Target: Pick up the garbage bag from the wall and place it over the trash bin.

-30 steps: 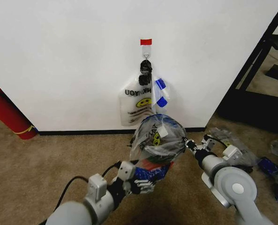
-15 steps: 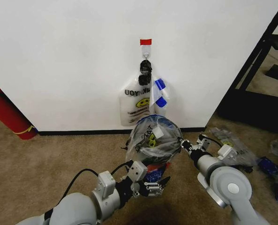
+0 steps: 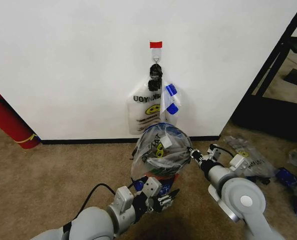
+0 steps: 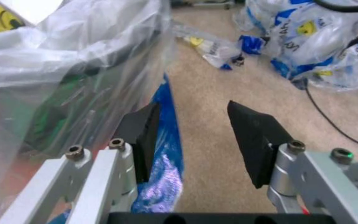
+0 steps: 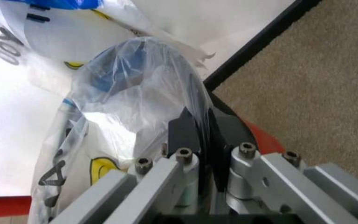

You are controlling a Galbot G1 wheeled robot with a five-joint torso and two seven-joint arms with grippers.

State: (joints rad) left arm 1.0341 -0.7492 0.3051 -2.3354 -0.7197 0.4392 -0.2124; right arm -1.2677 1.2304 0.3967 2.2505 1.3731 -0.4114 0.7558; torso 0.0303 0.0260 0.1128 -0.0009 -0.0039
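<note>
The garbage bag, thin clear plastic with a yellow smiley and blue patches, is draped over the trash bin, whose red base band peeks out below. My right gripper is at the bin's right side, shut on the bag's film beside the bin's black rim. My left gripper hovers open in front of the bin's base, nothing between its fingers. A blue part of the bag hangs just beside one finger.
More smiley bags hang from the hook under the red tape strip on the white wall. A red fire extinguisher leans at the left. Loose bags lie on the carpet at the right, near a black frame.
My left gripper has moved right and a little down along the bag's front and now stands only part open. The bag and my right gripper have shifted slightly left.
</note>
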